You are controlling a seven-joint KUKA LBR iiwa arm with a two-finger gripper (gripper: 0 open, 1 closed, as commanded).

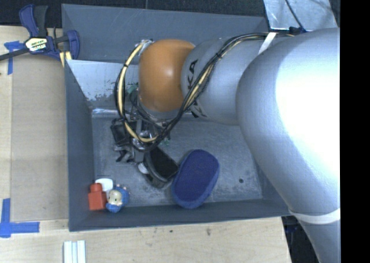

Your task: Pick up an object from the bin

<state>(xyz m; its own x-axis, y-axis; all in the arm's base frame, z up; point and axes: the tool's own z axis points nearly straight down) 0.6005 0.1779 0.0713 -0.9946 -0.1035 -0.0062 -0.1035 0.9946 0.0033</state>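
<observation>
**Desk:** Where is the gripper (136, 136) sitting?

**Me:** Low in the bin (78, 140), left of the frame's centre, straight under the orange cover (165, 74). I take it the arm (277, 94) is down there to work the floor, since the loose things all lie along the lower part.

**Desk:** Which thing is closest?

**Me:** A black piece (163, 166), just down and right of the gripper and right up against a blue pad (196, 178). A small red, white and blue toy (108, 196) lies well apart in the lower left corner.

**Desk:** Open or closed?

**Me:** I cannot tell. The cover and the cables (122, 85) hang over it, and everything below is dark on dark. There are small black bits at its left that I can't sort into robot or bin things.

**Desk:** Anything held?

**Me:** I see nothing gripped. The arm hides the bin's right side.
</observation>
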